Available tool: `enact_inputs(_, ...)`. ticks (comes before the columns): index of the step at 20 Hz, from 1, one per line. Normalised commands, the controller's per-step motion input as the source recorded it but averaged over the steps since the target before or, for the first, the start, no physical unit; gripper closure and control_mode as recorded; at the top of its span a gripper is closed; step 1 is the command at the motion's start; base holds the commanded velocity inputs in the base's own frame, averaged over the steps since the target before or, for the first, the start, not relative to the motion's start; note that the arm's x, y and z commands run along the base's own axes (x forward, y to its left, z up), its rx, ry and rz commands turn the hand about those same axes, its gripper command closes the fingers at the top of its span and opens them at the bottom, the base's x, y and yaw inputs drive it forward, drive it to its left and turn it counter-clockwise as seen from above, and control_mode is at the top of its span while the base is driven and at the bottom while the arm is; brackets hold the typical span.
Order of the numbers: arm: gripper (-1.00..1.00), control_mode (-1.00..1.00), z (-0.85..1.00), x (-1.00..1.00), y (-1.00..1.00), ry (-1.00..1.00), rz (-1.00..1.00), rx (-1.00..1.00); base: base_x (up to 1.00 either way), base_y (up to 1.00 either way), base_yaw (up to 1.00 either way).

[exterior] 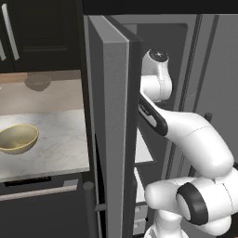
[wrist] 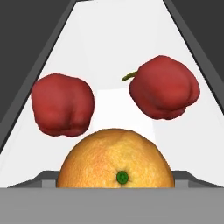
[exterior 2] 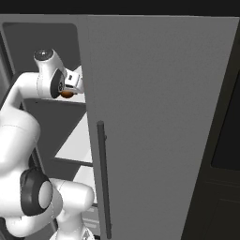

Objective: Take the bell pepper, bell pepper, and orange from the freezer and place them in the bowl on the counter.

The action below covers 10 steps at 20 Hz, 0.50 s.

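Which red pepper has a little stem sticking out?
The glossy red bell pepper on the right of the hand view shows a thin curved yellow-green stem at its upper left. The other lumpy red pepper on the left shows no stem.

A rendered kitchen: marbled counter (exterior: 56,153) over dark cabinets (exterior: 42,209), with a tall grey freezer (exterior 2: 154,117) beside it.

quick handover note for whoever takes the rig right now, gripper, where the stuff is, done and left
Gripper: reached into the tall grey freezer at a white shelf, right at the round orange; whether its jaws are open or shut cannot be told.
Things: two glossy red bell peppers, left bell pepper and right bell pepper, sit on the shelf beyond the orange. The pale-yellow bowl sits on the marbled white counter.
Done: freezer door open.
Left: move all three into the bowl.
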Motion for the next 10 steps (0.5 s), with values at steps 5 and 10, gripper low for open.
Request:
enact_inputs(5,1.0,-1.0,0.0,-0.01,0.0,-0.01,0.0,0.0,0.0,0.0,0.0)
enact_inputs(10,1.0,-1.0,0.0,-0.84,0.01,-0.18,0.0,-0.06,0.0,0.0,0.0)
